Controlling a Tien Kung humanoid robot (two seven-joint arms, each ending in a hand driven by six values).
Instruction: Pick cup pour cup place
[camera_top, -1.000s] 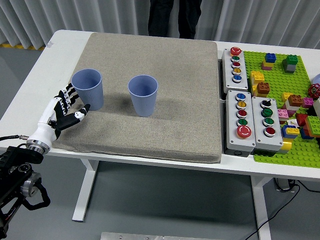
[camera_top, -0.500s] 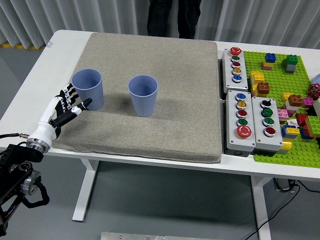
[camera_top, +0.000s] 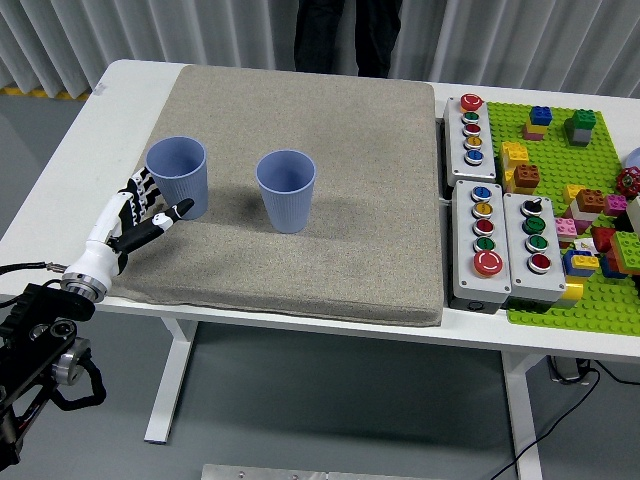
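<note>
Left robot hand (camera_top: 140, 215) comes in from lower left, forearm angled up and to the right over the near-left corner of the beige mat (camera_top: 330, 240). Fingers spread, cupped loosely around the near-left side of the left blue cup (camera_top: 178, 176), thumb tip pointing right at the cup base; real contact can't be judged, grip not closed, nothing lifted. Cup upright on mat, just ahead-right of the hand. Second blue cup (camera_top: 286, 189) upright, further right of the hand, apart from first cup. Button boxes (camera_top: 497, 245) and green brick baseplate (camera_top: 570, 200) far right on the white surface (camera_top: 90, 150). Person's dark legs (camera_top: 345, 35) at far edge.
</note>
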